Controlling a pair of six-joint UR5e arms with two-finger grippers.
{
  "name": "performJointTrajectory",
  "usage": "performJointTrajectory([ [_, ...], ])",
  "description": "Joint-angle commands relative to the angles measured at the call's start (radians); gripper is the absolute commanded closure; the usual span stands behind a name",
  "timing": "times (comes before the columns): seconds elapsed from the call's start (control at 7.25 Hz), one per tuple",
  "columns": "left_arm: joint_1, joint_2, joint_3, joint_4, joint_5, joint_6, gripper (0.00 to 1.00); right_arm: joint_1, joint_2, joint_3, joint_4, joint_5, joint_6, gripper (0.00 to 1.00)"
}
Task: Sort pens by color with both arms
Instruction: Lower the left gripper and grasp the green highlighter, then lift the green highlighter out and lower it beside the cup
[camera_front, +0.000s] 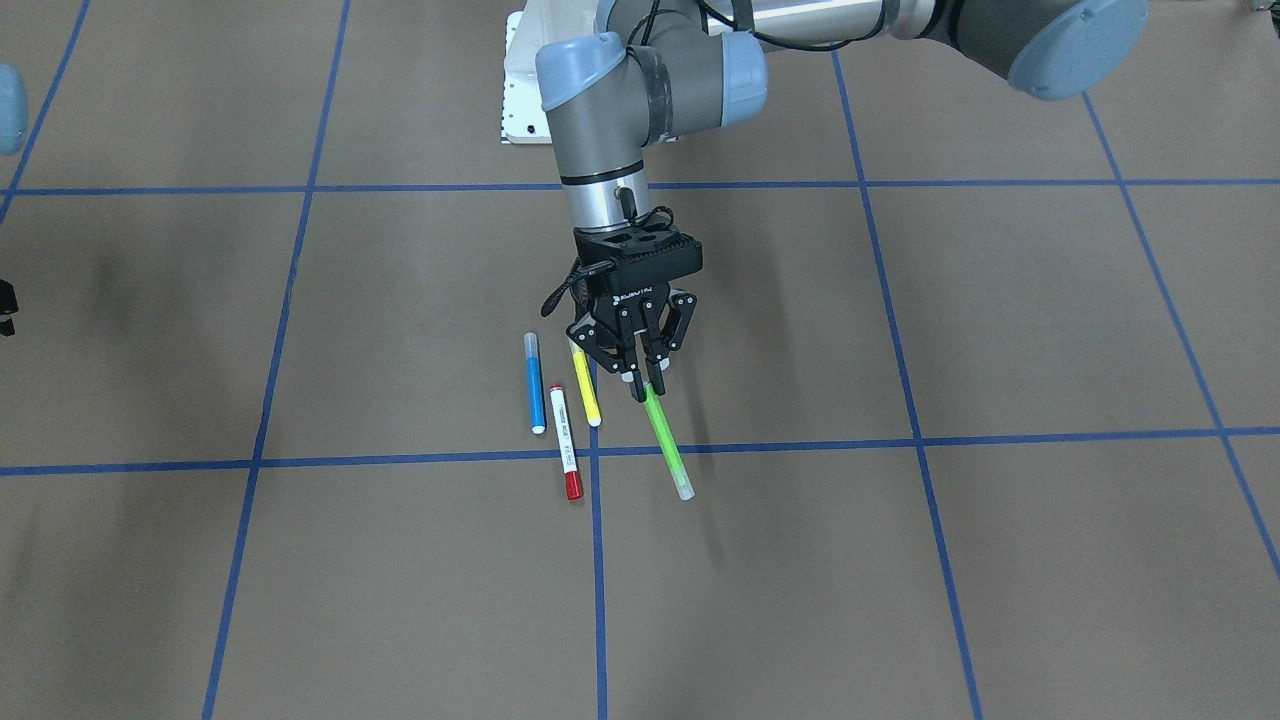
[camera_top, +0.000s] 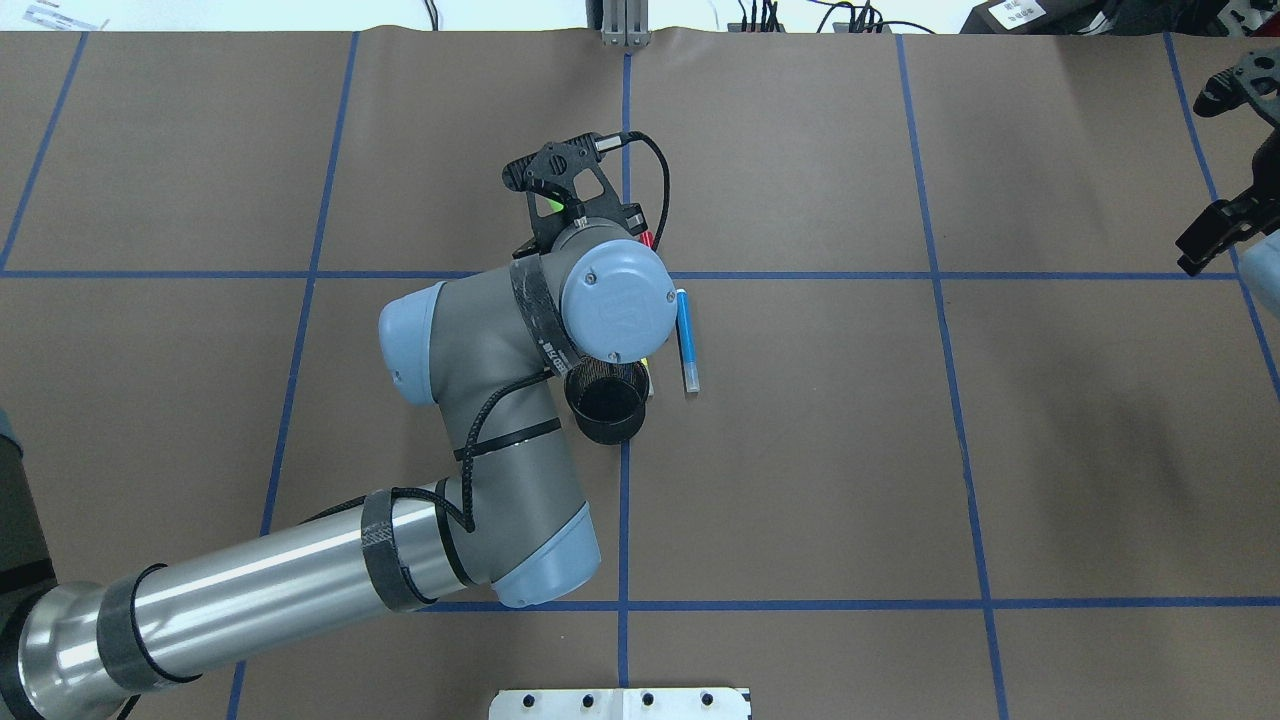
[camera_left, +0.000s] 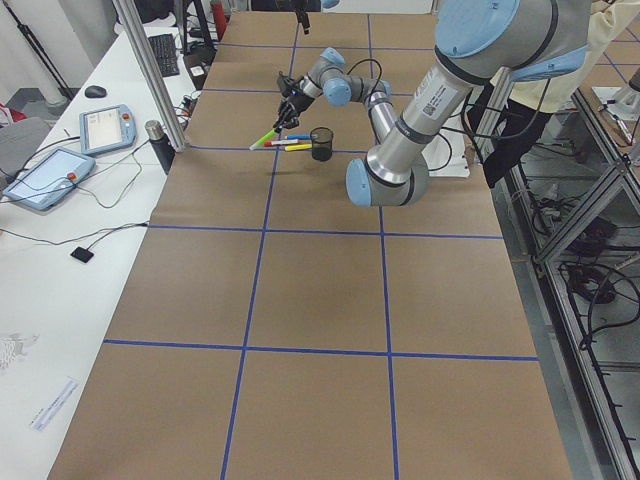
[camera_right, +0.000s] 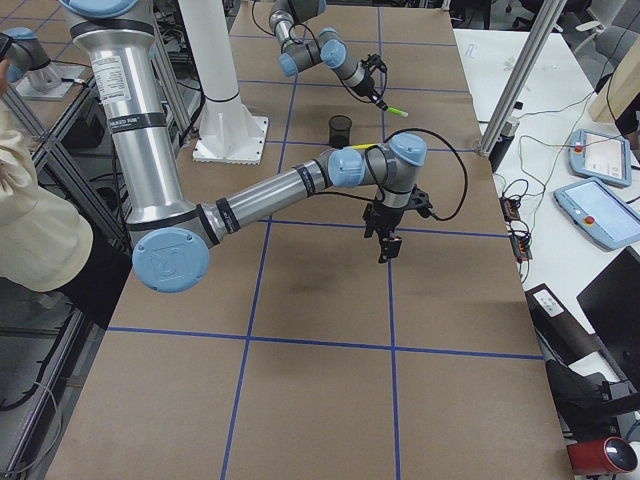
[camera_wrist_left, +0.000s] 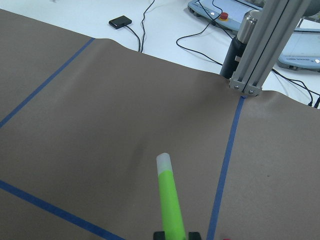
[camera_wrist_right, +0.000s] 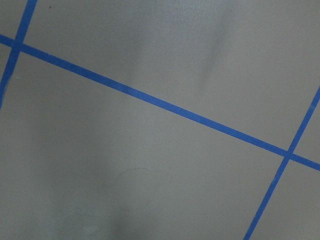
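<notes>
Green pen (camera_front: 668, 445): clamped at one end by left fingers (camera_front: 637, 372), tilted, clear of tabletop (camera_front: 900, 600) | blue pen (camera_front: 535, 383), yellow pen (camera_front: 586, 388), red-capped pen (camera_front: 565, 443): lying alongside | right fingers (camera_right: 383, 245): empty, whether open or closed cannot be told.

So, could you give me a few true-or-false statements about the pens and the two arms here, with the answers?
1. The left end effector grips the green pen. True.
2. The blue pen stands in the cup. False: it lies flat on the table.
3. The yellow pen and the red-capped pen lie on the table. True.
4. The right end effector holds a pen. False: no pen shows in it, and it is far from the pens.
</notes>
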Motion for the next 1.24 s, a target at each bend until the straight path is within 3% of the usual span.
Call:
performJointTrajectory([
  [0.0,0.036,0.004,0.021,-0.014,0.017,-0.02,1.0,0.0,0.001,0.0,0.0,0.0,-0.001,0.01],
  [0.14,0.053,0.004,0.018,-0.014,0.025,-0.02,1.0,0.0,0.001,0.0,0.0,0.0,0.001,0.01],
  [0.28,0.062,0.005,0.016,-0.013,0.03,-0.02,0.8,0.0,0.001,0.0,0.0,0.0,-0.001,0.01],
  [0.41,0.063,0.011,0.016,-0.013,0.03,-0.019,0.31,0.0,0.001,0.0,0.0,-0.002,-0.001,0.01],
  [0.55,0.063,0.032,0.007,-0.014,0.03,-0.01,0.01,0.0,0.003,0.0,0.0,-0.002,0.001,0.01],
  [0.83,0.063,0.063,-0.063,-0.011,0.021,0.033,0.0,0.0,0.007,0.0,0.0,0.0,0.001,0.01],
  [1.1,0.053,0.199,-0.315,0.035,-0.033,0.205,0.0,0.038,0.012,0.0,-0.005,0.002,-0.005,0.01],
])
